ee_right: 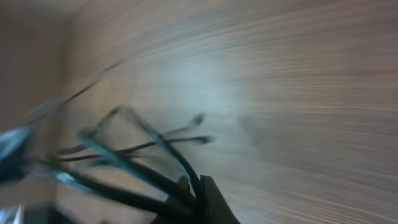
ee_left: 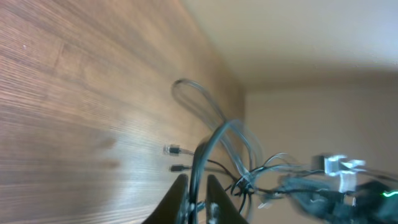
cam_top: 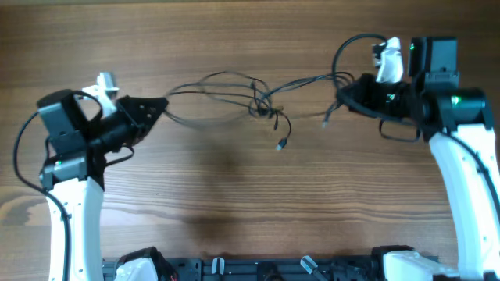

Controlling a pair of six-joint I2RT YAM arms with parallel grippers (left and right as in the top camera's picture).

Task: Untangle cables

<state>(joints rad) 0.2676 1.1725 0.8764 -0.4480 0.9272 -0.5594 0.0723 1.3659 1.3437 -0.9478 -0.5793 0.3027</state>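
Note:
The cables [cam_top: 258, 100] are thin black wires stretched across the middle of the wooden table, knotted near the centre with loose plug ends hanging down [cam_top: 280, 144]. My left gripper [cam_top: 162, 106] is shut on the left end of the cables; in the left wrist view its fingers [ee_left: 198, 196] pinch a black strand [ee_left: 211, 143]. My right gripper [cam_top: 344, 95] is shut on the right end; in the blurred right wrist view its fingers [ee_right: 198, 193] clamp several black strands [ee_right: 143, 149].
The wooden table [cam_top: 234, 203] fills the view. A thicker black arm cable [cam_top: 351, 43] loops above the right arm. A black rail with fittings [cam_top: 258, 269] runs along the front edge between the arm bases.

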